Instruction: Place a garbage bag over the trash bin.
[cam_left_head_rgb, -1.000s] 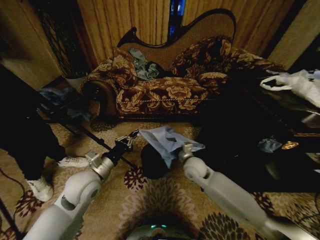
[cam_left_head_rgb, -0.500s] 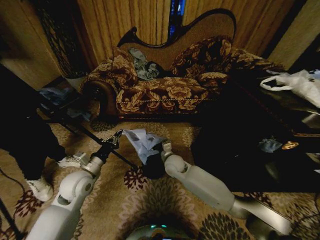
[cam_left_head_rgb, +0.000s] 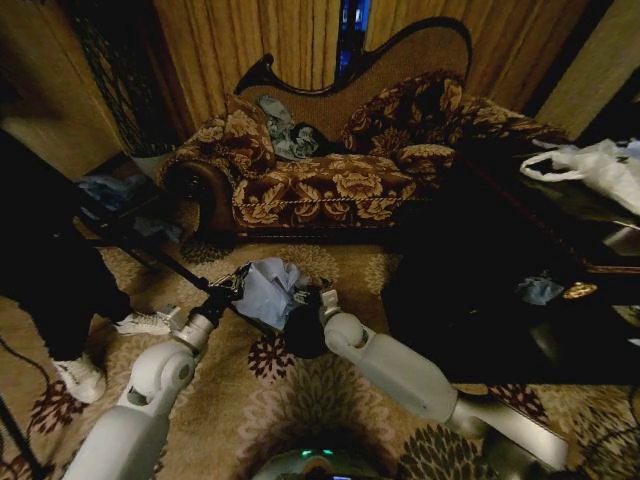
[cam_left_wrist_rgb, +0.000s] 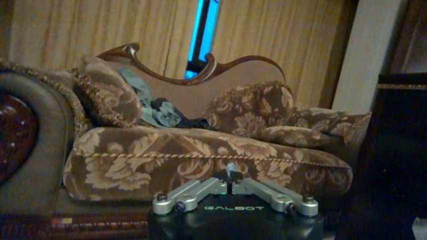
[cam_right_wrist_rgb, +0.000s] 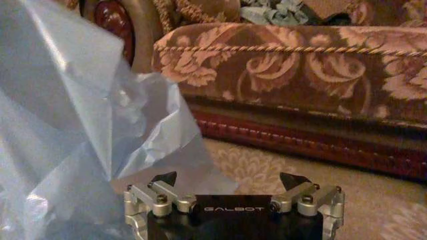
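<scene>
- Head view: the garbage bag (cam_left_head_rgb: 268, 290) is being held bunched just above and to the left of the trash bin (cam_left_head_rgb: 306, 325), which is standing on the carpet (cam_left_head_rgb: 320, 390) before the sofa (cam_left_head_rgb: 330, 170). The left pincer (cam_left_head_rgb: 228, 287) is being kept at the bag's left edge, and the right pincer (cam_left_head_rgb: 318, 297) at its right, over the bin's rim. The step in hand is judged to be the spreading of the bag over the bin; the mouth would need to be opened wider and drawn down around the rim.
- Left wrist view: the left pincer (cam_left_wrist_rgb: 230, 186) is being shown closed, with a sliver of film pinched at its tips.
- Right wrist view: the right pincer (cam_right_wrist_rgb: 230, 181) is being shown wide open and gripping nothing, the bag (cam_right_wrist_rgb: 80, 135) hanging just beside it.
- Against the earlier head frames, the bag is being gathered lower and more crumpled, and both arms are drawn closer together.
</scene>
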